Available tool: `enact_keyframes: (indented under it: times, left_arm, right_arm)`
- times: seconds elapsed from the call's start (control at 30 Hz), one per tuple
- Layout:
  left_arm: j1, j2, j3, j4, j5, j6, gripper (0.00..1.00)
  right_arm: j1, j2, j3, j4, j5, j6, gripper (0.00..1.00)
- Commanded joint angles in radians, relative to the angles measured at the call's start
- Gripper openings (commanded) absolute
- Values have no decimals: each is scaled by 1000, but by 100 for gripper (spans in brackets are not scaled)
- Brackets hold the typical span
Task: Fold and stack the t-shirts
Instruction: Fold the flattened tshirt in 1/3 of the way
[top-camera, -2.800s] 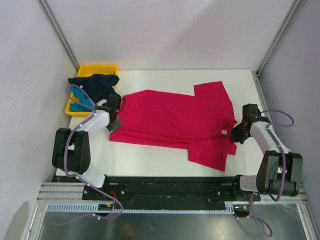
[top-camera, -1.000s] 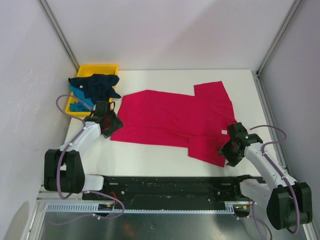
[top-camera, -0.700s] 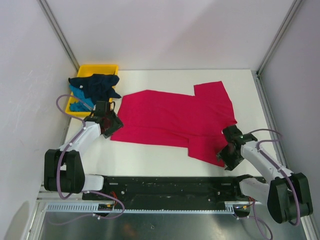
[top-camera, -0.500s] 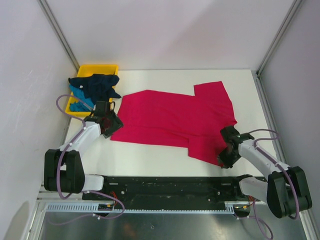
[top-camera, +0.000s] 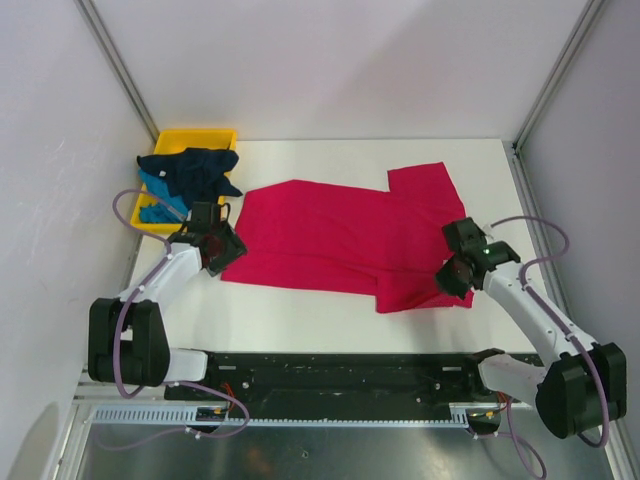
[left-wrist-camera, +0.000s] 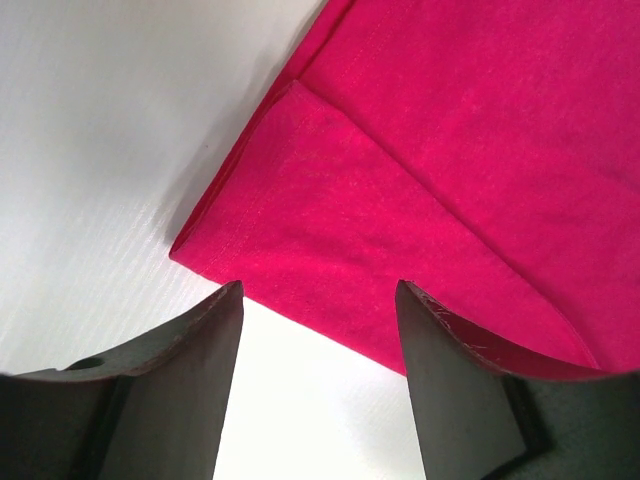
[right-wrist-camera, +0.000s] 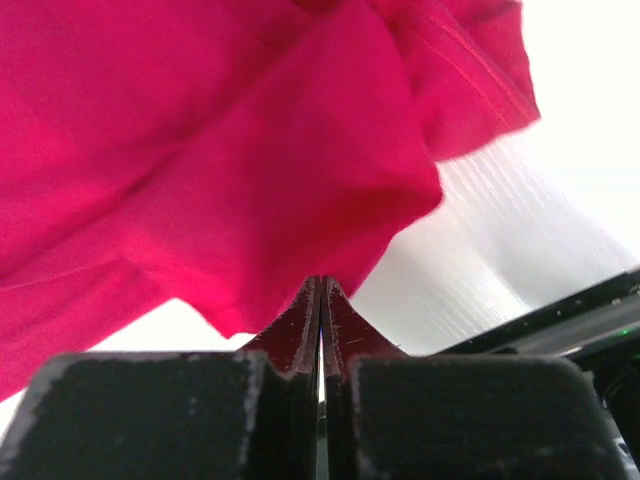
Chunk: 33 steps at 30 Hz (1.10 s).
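The crimson-pink t-shirt (top-camera: 340, 235) lies spread across the white table, its hem to the left. My left gripper (top-camera: 222, 255) hovers open over the shirt's near-left hem corner (left-wrist-camera: 300, 220), nothing between its fingers (left-wrist-camera: 200, 380). My right gripper (top-camera: 455, 280) is shut on the edge of the near sleeve, and the cloth (right-wrist-camera: 200, 150) hangs lifted and bunched from the pinched tips (right-wrist-camera: 321, 282). A dark navy t-shirt (top-camera: 192, 168) and a teal-blue t-shirt (top-camera: 155, 200) lie crumpled at the back left.
A yellow tray (top-camera: 200, 135) at the back left corner holds the navy and teal shirts. Metal frame posts and pale walls enclose the table. The black rail with the arm bases (top-camera: 350, 370) runs along the near edge.
My right gripper has closed on the near sleeve and carried it away from the near edge, folding it toward the shirt body. The left arm has drawn back a little and its gripper has opened.
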Motion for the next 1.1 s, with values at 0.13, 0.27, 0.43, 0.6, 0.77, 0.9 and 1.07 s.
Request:
enact_keyframes:
  times: [0.13,0.27,0.43,0.6,0.77,0.9,1.07]
  left_arm:
    - [5,4,40,15,4,12,67]
    - [5,5,40,15,10,13,67]
    - [5,-8,19,15,20,7,67]
    - [5,-8,13,15,36,9,67]
    - [6,-25,4,15,45,10,67]
    - [5,-27,-3,14,51,7,67]
    - [6,-29,-6,15,51,6,67]
  right_arm:
    - [0,73,159,11,79,-92,0]
    - [-9,146,206,91,77,-140,0]
    - [-4,208,245,35,105,-136,3]
    - [-7,80,121,-21,103,-88,34]
    - [-24,-100,-84,-16,41,-24,38]
    - [-23,-140,-198,2,-1,25,38]
    - [-23,-138,-235,0,0,58,41]
